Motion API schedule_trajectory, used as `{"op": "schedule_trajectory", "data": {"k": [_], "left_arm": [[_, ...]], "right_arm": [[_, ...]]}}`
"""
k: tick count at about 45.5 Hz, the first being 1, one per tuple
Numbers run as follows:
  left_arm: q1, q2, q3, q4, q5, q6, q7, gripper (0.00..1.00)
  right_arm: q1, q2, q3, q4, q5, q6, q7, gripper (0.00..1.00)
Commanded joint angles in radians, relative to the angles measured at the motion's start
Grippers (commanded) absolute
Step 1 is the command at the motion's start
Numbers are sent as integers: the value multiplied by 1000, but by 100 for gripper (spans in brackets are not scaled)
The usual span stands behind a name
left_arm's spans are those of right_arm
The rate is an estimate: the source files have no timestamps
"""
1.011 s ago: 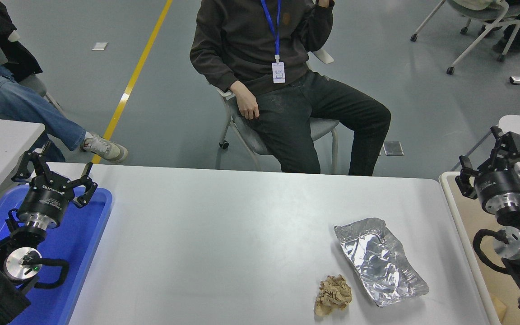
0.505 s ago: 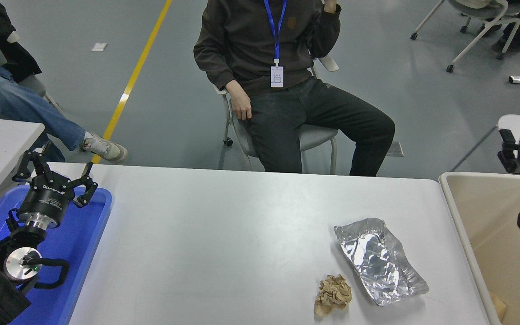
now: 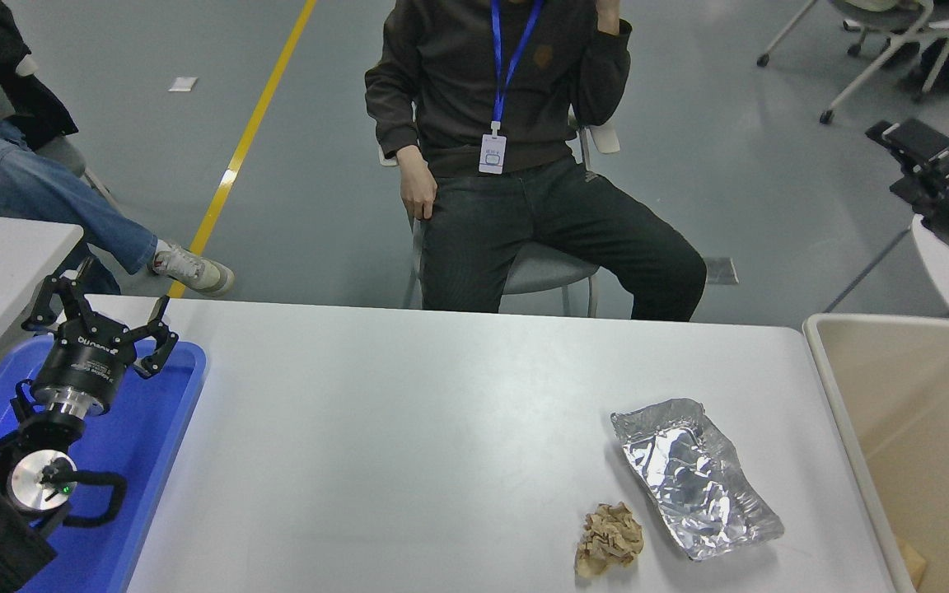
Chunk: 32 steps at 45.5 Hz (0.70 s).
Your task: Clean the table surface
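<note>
Occupying most of the lower frame in the head view, the large matte white-grey tabletop (image 3: pixel 409 428) runs from the blue tray at the left to the beige bin at the right. Two items lie on it at the lower right: a crumpled sheet of silver aluminium foil (image 3: pixel 693 478), spread flat with raised edges, and just beside its lower left corner a small wad of crumpled brown paper (image 3: pixel 609 539). The two are near each other but apart.

At the lower left, the left black gripper (image 3: pixel 100 317) hangs over the far end of a blue rectangular plastic tray (image 3: pixel 153 445), its fingers spread wide with nothing between them. The arm behind it runs down into the bottom left corner.

At the upper right edge, the right black gripper (image 3: pixel 907 140) is raised well above table level, over the grey floor, and is empty. Its tips point toward the upper left; whether they are parted or closed cannot be told from this angle.

A beige plastic bin (image 3: pixel 833 387) stands against the right end of the table. A small brown scrap lies at its bottom edge.

At the top centre, a seated person in a dark sweatshirt (image 3: pixel 507 99) wears a blue lanyard, one hand resting on a thigh. A second person's jeans-clad leg (image 3: pixel 54 206) shows at the upper left.
</note>
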Motion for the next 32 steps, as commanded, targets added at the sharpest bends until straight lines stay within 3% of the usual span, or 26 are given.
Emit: {"op": "schedule_trajectory", "data": {"k": [1,11,23,32], "left_arm": [[0,0,0,-1,0,0,1,100],[0,0,0,-1,0,0,0,100],[0,0,0,1,0,0,0,100],[0,0,0,1,0,0,1,100]], "right_arm": [[137,41,-315,11,-266,33,2,99],[129,68,-318,81,-537,33,50,99],[113,95,-360,204,-600,33,99,99],[-4,144,-361,210,-603,29,99,99]]}}
